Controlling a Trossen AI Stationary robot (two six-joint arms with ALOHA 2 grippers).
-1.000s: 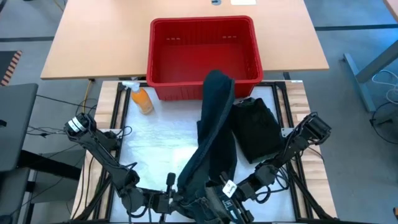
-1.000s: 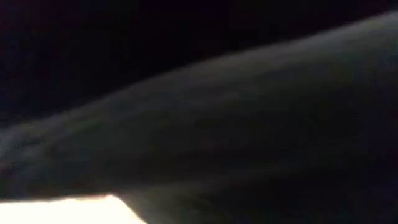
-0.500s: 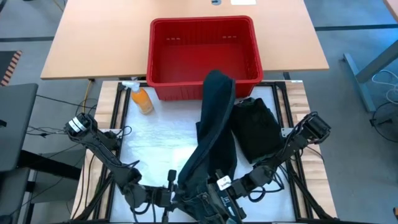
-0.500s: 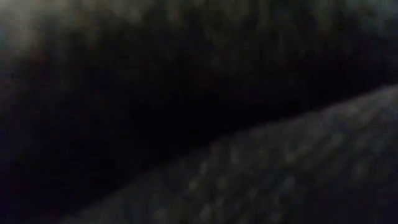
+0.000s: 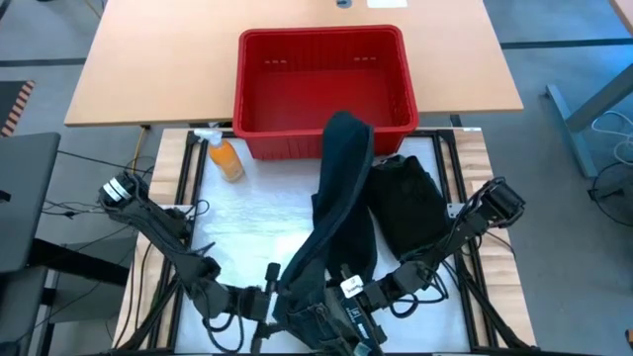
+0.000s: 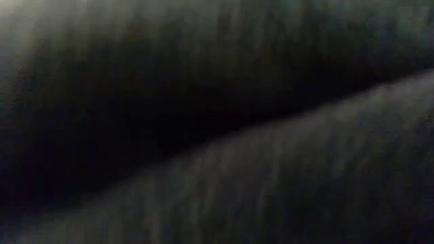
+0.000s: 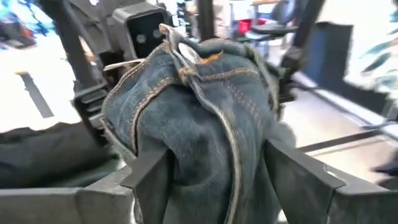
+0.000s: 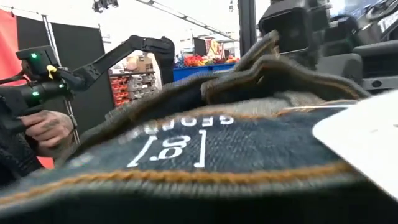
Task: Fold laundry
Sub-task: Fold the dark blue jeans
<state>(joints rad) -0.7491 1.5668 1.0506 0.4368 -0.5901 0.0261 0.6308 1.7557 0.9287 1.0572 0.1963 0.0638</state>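
On my left gripper (image 7: 211,171) I see the two dark fingers (image 7: 149,171) spread wide on either side of a bunched fold of blue denim jeans (image 7: 199,118) with tan stitching, while my right gripper (image 5: 341,302) is pressed together at the jeans' waistband, where a white tag (image 8: 367,140) hangs. From above I count one pair of jeans (image 5: 341,213) lying in a long strip from the near edge of the white surface (image 5: 247,222) up to the ribbed red plastic basket (image 5: 321,84). One black garment (image 5: 406,203) sits crumpled just beside it, and one orange spray bottle (image 5: 225,158) lies near the basket's corner.

two dark jointed arms (image 5: 163,232) trailing black cables, with a white label near the right wrist.
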